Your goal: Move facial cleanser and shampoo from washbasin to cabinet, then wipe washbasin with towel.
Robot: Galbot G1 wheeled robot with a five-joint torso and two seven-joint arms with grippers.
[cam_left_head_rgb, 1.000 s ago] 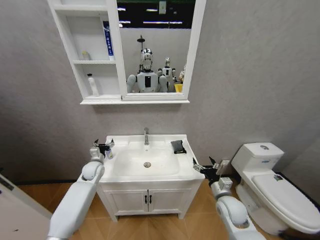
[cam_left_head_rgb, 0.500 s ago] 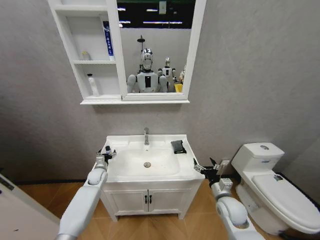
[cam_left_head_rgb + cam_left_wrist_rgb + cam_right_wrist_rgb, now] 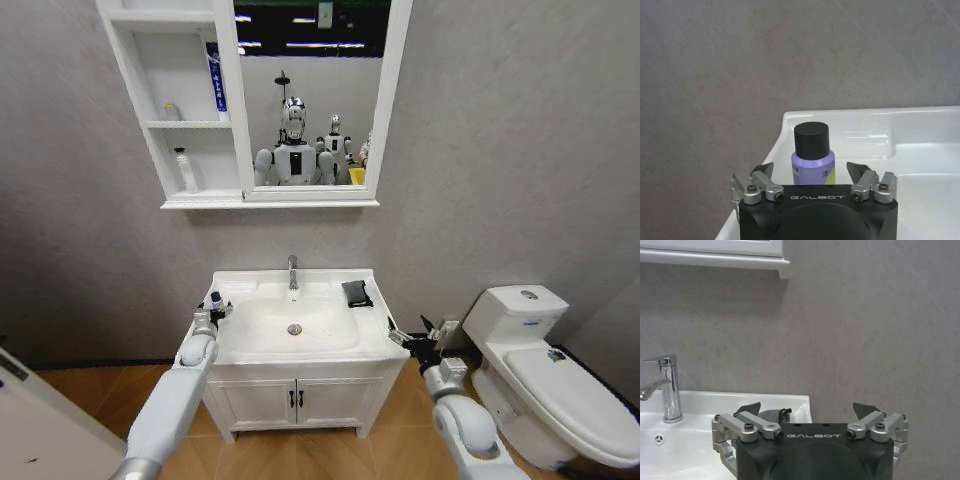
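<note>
Head view, left gripper point(image 3: 212, 308) nearer bottle point(image 3: 812, 155), jaws apart

Gripper body hides the purple bottle point(image 3: 812, 159) base; label unreadable.

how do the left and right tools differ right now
The left tool sits at the washbasin's left rim with a purple, black-capped bottle between its open fingers; the right tool hangs off the basin's right side with nothing between its fingers. Both are open.
</note>
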